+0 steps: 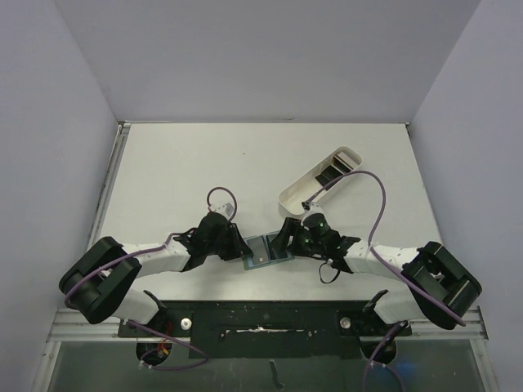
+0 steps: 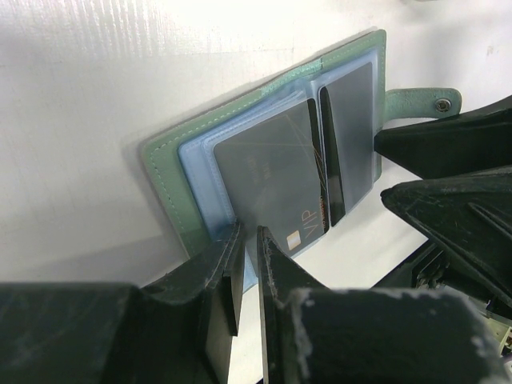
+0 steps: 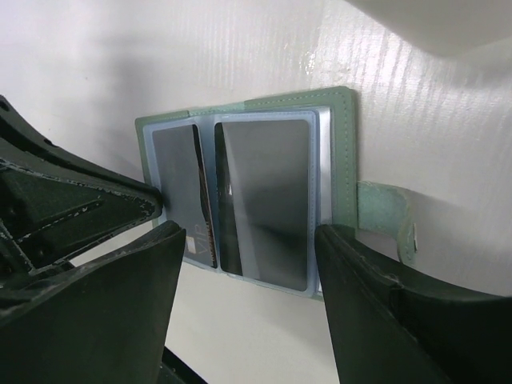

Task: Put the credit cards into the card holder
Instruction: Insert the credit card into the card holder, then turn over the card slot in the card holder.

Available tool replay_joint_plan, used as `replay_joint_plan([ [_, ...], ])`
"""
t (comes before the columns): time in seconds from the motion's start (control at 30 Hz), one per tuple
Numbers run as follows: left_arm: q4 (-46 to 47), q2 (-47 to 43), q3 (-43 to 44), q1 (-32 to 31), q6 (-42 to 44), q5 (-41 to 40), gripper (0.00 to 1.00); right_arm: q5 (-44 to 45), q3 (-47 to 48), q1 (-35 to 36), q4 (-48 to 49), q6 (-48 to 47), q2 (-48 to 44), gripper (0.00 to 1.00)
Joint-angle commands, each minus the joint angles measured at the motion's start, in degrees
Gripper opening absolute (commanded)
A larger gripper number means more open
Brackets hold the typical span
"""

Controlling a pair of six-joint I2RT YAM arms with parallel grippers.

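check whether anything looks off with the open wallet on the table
The VIP card in the card holder sits straight: its chip corner is inside the blue sleeve, so it looks seated. Nothing stands out.

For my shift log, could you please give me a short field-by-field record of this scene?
card holder: lying open, dark cards in both visible pockets
left pincer: shut on the holder's pocket edge
right pincer: open, at the holder's snap tab side
white tray: back right, black cards inside
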Motion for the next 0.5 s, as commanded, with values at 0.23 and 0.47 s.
replay_joint_plan([
  [0.23,1.2,-0.1,0.7,-0.4,0.8,-0.5,0.11,-8.3,-3.9,-2.3,13.4,3.8,-3.1,0.67],
  [0.47,0.8,-1.1,0.3,-0.4,0.7,-1.0,0.11,-11.5,-5.8,-2.6,20.6,6.1,-2.2,0.66],
])
